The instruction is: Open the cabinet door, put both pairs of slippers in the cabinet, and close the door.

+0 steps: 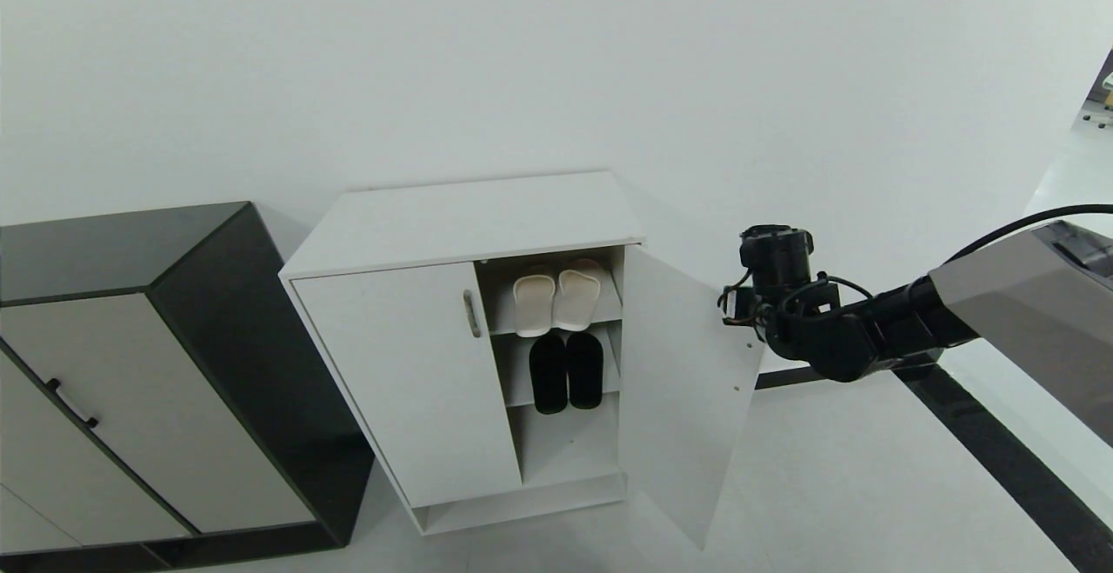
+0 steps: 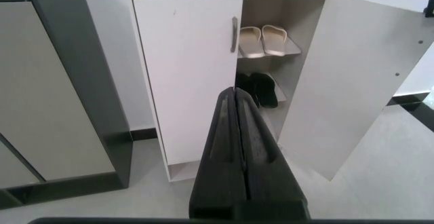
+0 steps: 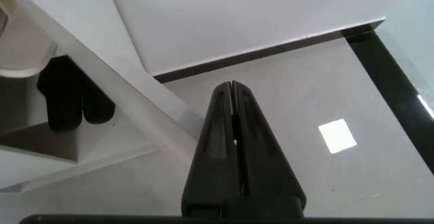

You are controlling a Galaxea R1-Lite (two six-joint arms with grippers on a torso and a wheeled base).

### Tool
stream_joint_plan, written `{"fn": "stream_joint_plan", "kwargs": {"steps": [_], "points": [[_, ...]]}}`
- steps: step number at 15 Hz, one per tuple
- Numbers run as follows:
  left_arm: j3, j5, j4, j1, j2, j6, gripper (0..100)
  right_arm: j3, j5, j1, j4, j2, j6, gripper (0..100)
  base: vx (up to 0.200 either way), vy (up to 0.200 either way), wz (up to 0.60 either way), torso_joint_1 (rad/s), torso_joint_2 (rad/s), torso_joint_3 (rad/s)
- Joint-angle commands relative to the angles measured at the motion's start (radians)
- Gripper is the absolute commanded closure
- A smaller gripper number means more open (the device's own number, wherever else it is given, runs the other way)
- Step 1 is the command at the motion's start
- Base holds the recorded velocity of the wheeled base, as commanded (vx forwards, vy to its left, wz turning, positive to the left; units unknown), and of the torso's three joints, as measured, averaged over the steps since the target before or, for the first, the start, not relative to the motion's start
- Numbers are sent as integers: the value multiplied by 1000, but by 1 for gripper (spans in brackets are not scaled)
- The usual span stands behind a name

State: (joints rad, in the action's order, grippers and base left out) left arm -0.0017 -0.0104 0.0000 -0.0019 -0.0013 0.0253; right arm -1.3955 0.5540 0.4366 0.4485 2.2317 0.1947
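The white cabinet (image 1: 461,221) stands against the wall with its left door (image 1: 409,382) closed and its right door (image 1: 687,382) swung open. A white pair of slippers (image 1: 556,299) lies on the top shelf, and a black pair (image 1: 567,371) on the shelf below. My right gripper (image 3: 232,86) is shut with nothing in it, just behind the open door's outer edge (image 3: 108,71). In the head view the right arm (image 1: 835,329) comes in from the right at door height. My left gripper (image 2: 235,93) is shut and empty, held back in front of the cabinet (image 2: 190,68).
A dark cabinet (image 1: 130,364) with grey doors stands to the left of the white one. A black stripe (image 1: 1000,460) runs across the pale floor on the right. There is open floor (image 1: 869,486) in front of the open door.
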Motion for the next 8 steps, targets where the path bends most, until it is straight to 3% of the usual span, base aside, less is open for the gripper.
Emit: {"fn": "stream_joint_plan", "kwargs": {"steps": [1,8], "points": [[0,0,0,0,1,1,100,55,0,62,1,-50,0,100,0,0,0,0,0,0],[0,0,0,0,1,1,100,240,-6,347,7,-234,29,100,0,0,0,0,0,0]]}}
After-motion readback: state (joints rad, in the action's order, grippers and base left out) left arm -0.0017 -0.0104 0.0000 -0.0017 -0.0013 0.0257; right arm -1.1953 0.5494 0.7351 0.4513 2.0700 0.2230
